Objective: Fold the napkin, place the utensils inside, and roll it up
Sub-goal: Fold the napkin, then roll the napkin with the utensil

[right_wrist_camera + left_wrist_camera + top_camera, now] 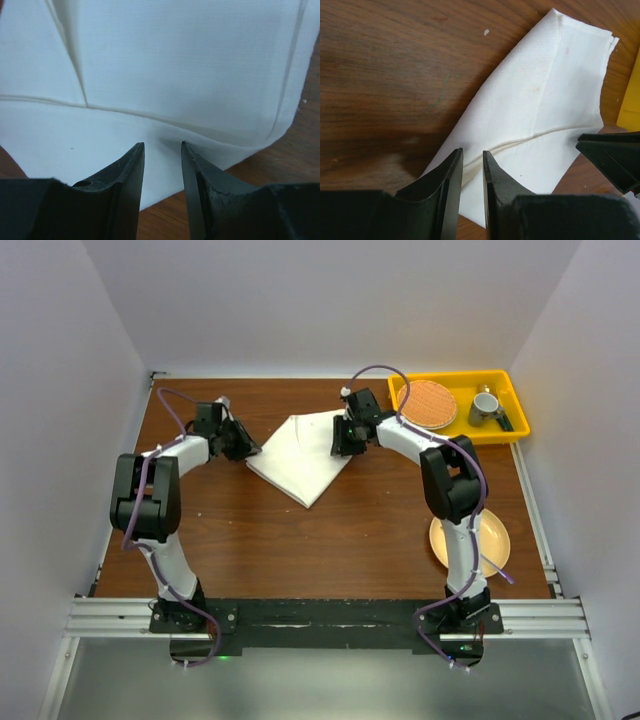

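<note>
- Mid-table toward the far side, the napkin (pixel 300 453) lies flat on the table (pixel 300 550), already folded over into a rough kite shape with one point aimed at the arms. You can see the doubled layers and hems in the left wrist view (pixel 545 100) and the right wrist view (pixel 175 65).
- So I'd say we're in the folding step, probably between folds or squaring it up. No rolling yet.
- Can't spot the fork in any view, so loading it looks like it's yet to come.
- Left gripper (pixel 240 443) sits at the napkin's left corner. Up close (pixel 472 156) its jaws are only a sliver apart, right over the hem. Doesn't look like it has cloth pinched, but it's tight.
- Right gripper (pixel 345 440) is at the far right edge. Its jaws (pixel 163 147) are a narrow gap apart, just above the cloth, holding nothing.
- Next move, my guess: each one needs to nip one edge layer cleanly and carry it across without dragging the whole stack.
- Off to the right: a yellow tray (pixel 470 378) with a plate (pixel 428 403) and a mug (pixel 486 406).
</note>
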`<state>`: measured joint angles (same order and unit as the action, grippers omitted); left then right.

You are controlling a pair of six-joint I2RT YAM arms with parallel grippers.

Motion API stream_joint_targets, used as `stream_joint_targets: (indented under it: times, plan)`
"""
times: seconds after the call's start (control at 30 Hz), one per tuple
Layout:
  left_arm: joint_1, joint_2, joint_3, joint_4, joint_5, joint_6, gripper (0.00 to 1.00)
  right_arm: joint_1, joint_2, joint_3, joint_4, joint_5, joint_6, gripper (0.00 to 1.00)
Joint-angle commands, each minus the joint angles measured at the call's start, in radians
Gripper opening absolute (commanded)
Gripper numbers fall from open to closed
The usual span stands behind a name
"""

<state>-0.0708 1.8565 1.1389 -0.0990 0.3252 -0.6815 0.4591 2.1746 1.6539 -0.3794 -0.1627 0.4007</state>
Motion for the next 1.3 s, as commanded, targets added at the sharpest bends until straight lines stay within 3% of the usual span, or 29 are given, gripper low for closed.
stream_joint_targets:
  times: [0.0, 0.37, 0.67, 0.77, 0.9, 0.93, 1.03, 1.27]
  plan:
    - [-0.004, 0.012, 0.033, -0.024, -0.054, 0.051, 0.27, -0.007, -0.045, -0.071, -0.006, 0.092, -0.060, 0.39]
    - [-0.066, -0.082, 0.094, -0.077, -0.133, 0.091, 0.33, -0.008, -0.114, -0.040, -0.029, 0.133, -0.079, 0.41]
    - [-0.076, -0.170, 0.039, -0.091, -0.135, 0.102, 0.39, -0.019, -0.102, -0.114, -0.033, 0.232, -0.157, 0.43]
    - [-0.076, -0.247, 0.036, -0.139, -0.176, 0.108, 0.40, 0.004, -0.119, -0.086, -0.076, 0.329, -0.190, 0.45]
    - [-0.070, -0.377, -0.002, -0.238, -0.297, 0.083, 0.47, 0.085, -0.203, -0.059, -0.117, 0.477, -0.243, 0.59]
    - [-0.067, -0.425, -0.014, -0.273, -0.320, 0.060, 0.48, 0.126, -0.220, -0.054, -0.125, 0.503, -0.259, 0.67]
    - [-0.038, -0.505, -0.091, -0.291, -0.299, 0.008, 0.51, 0.222, -0.265, -0.054, -0.138, 0.506, -0.345, 0.80]
    - [-0.003, -0.562, -0.163, -0.396, -0.318, -0.076, 0.52, 0.388, -0.210, 0.013, -0.118, 0.318, -0.468, 0.82]
